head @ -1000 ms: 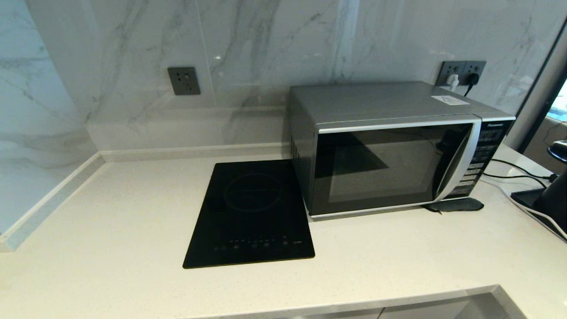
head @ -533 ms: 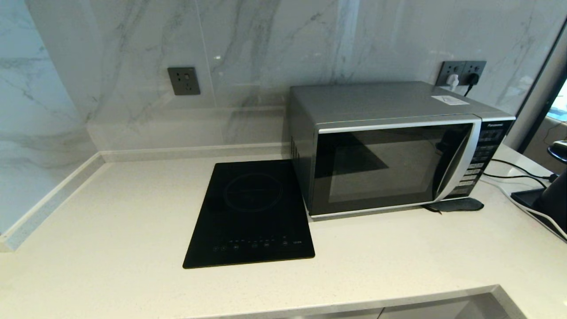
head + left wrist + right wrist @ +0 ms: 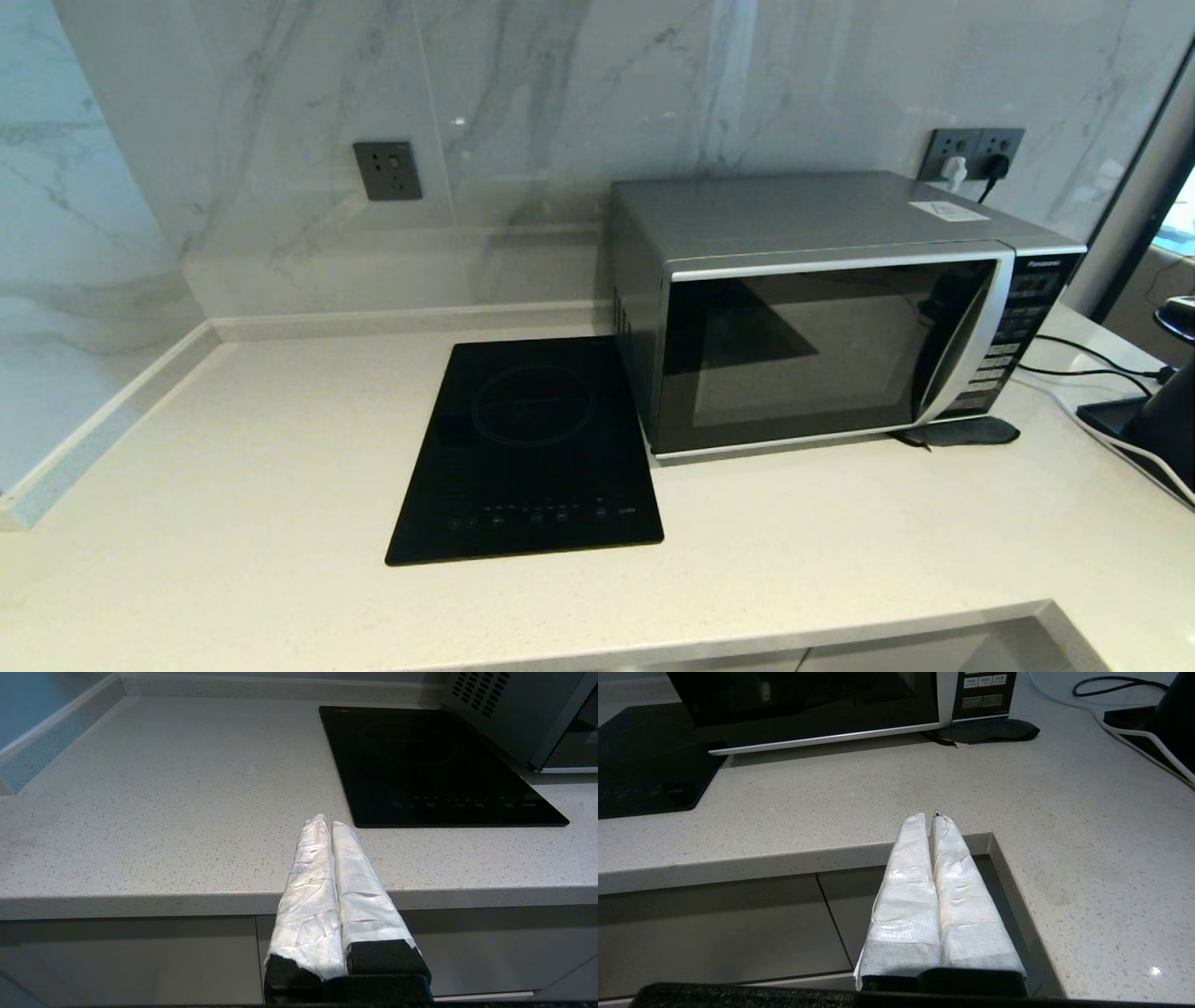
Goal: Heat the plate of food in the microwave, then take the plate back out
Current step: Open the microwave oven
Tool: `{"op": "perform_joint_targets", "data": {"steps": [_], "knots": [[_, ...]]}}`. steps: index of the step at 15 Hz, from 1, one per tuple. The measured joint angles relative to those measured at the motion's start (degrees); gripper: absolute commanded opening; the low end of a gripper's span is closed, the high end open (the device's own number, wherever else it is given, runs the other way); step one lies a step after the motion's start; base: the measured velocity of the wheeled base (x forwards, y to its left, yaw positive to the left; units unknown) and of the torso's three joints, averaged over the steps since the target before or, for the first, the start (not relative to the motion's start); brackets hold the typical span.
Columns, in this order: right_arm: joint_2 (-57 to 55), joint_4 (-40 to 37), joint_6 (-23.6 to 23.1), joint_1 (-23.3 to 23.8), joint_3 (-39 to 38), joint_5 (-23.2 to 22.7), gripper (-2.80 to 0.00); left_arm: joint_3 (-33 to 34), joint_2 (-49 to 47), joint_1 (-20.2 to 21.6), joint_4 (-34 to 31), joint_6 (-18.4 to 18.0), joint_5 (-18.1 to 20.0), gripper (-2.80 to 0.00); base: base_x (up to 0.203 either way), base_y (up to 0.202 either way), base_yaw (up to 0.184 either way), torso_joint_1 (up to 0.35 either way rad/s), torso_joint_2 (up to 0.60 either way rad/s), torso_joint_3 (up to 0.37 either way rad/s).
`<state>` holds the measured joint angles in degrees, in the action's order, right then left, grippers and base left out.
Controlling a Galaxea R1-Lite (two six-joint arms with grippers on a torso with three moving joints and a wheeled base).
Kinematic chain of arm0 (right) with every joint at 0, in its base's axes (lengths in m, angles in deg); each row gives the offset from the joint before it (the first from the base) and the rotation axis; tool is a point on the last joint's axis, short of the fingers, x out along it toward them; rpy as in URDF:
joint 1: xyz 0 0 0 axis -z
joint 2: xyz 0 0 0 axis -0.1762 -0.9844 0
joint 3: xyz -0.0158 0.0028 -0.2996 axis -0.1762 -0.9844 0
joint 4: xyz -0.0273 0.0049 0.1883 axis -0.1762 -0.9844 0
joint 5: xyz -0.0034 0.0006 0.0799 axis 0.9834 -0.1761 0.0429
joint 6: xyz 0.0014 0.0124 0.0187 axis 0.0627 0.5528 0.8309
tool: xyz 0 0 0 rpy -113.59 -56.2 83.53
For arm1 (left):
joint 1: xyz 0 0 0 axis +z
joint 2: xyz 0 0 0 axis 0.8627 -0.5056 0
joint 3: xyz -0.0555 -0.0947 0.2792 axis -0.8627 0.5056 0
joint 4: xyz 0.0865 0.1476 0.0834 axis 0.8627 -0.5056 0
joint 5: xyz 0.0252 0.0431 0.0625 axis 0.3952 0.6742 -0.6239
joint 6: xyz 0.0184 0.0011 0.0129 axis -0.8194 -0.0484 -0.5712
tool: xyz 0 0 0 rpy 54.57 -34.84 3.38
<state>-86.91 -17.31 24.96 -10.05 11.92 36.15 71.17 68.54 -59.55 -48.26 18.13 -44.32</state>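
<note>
Forward, shut microwave (image 3: 822, 317), bare countertop (image 3: 233, 467) edge

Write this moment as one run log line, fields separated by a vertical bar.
microwave: door closed | plate of food: not in view | left gripper: shut, empty, parked at counter edge | right gripper: shut, empty, parked at counter edge

A: Left pincer (image 3: 327, 823)?
B: Two long tapering fingers (image 3: 310, 882) wrapped in wrinkled white tape, black base.
A: Right pincer (image 3: 930, 817)?
B: Same white wrap, black mount.

Countertop (image 3: 233, 448); cooktop (image 3: 527, 448); microwave (image 3: 822, 317)
</note>
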Motion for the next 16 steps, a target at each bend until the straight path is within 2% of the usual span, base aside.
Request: {"op": "perform_joint_targets", "data": {"steps": [16], "knots": [[-0.02, 0.02, -0.02, 0.0, 0.0, 0.03, -2.8, 0.0, 0.0, 0.0, 0.0, -0.01, -0.01, -2.8, 0.0, 0.0, 0.0, 0.0, 0.0, 0.0]]}}
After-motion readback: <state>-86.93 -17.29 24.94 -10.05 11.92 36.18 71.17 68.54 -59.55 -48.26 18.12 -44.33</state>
